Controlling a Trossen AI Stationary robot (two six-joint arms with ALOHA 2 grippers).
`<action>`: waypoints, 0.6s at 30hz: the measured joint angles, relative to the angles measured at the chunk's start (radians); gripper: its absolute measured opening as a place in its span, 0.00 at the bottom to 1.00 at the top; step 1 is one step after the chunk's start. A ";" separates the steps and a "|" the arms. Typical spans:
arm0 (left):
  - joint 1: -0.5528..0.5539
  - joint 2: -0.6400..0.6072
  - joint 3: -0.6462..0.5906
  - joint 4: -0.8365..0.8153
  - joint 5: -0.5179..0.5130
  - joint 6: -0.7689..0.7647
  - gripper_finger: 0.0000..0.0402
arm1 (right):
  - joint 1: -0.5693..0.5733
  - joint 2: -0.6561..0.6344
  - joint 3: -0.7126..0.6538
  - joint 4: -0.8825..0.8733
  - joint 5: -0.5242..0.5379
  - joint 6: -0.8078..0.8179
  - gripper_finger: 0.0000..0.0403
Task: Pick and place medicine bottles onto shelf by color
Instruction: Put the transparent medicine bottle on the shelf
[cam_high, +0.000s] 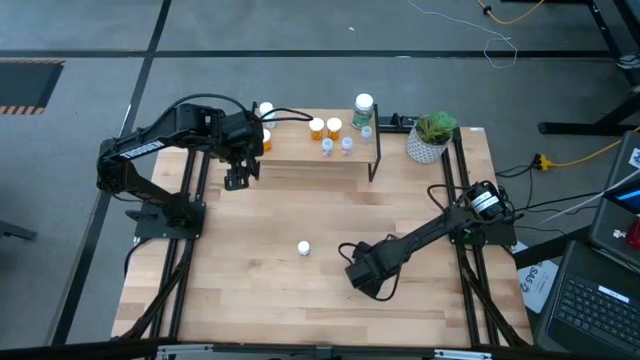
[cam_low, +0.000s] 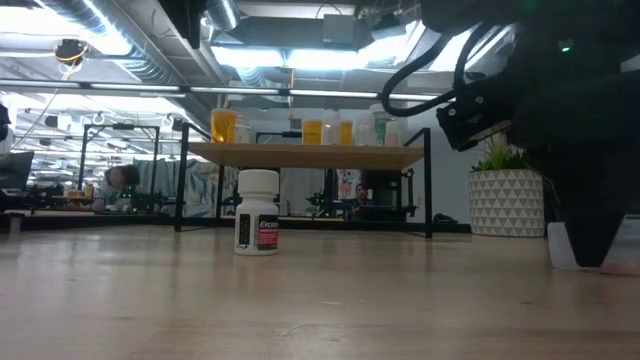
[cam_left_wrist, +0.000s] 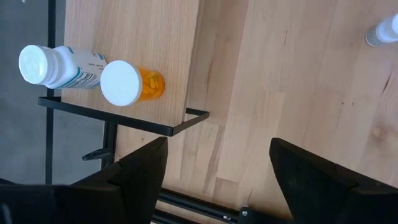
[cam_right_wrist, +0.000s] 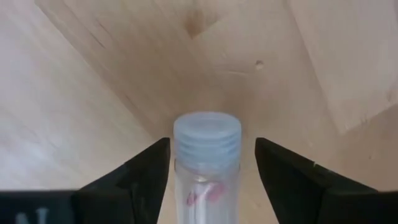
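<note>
From above we see the shelf (cam_high: 300, 152) at 12 o'clock on the surface (cam_high: 260, 290), carrying a white bottle (cam_high: 264, 110) and an orange bottle (cam_high: 264, 136) at its 9 o'clock end, two more orange bottles (cam_high: 325, 127) mid-board, two tiny clear bottles (cam_high: 336, 147) in front of them, and the larger green-label bottle (cam_high: 362, 108) toward 3 o'clock. A potted plant (cam_high: 432, 137) stands just past that end.

The left claw (cam_high: 236, 178) hangs just off the shelf's 9 o'clock end, over the bare surface. Its wrist view shows the fingers (cam_left_wrist: 140, 171) spread wide with nothing between them, and the white bottle and orange bottle side by side on the shelf corner.

One white-capped bottle (cam_high: 303, 247) stands alone near the centre of the surface; the low view shows a red-and-black label on it (cam_low: 257, 212), which the overhead does not.

The right claw (cam_high: 358, 272) is low at about 5 o'clock. From above its body hides what is under it. Its wrist view shows a small clear bottle (cam_right_wrist: 206, 165) with a pale cap and pink marking, lying on its side between the fingers (cam_right_wrist: 140, 177). The fingers stand close on either side, a thin gap showing; we cannot tell whether they grip.
</note>
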 joint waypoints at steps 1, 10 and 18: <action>0.000 0.000 0.000 0.000 0.000 0.000 0.69 | 0.000 0.000 0.000 0.000 0.000 0.011 0.58; 0.000 0.000 0.000 0.000 0.000 0.000 0.69 | -0.002 -0.001 0.001 0.000 0.073 0.025 0.39; 0.000 0.000 0.000 0.000 0.000 0.000 0.69 | -0.040 -0.002 0.001 0.001 0.312 0.024 0.35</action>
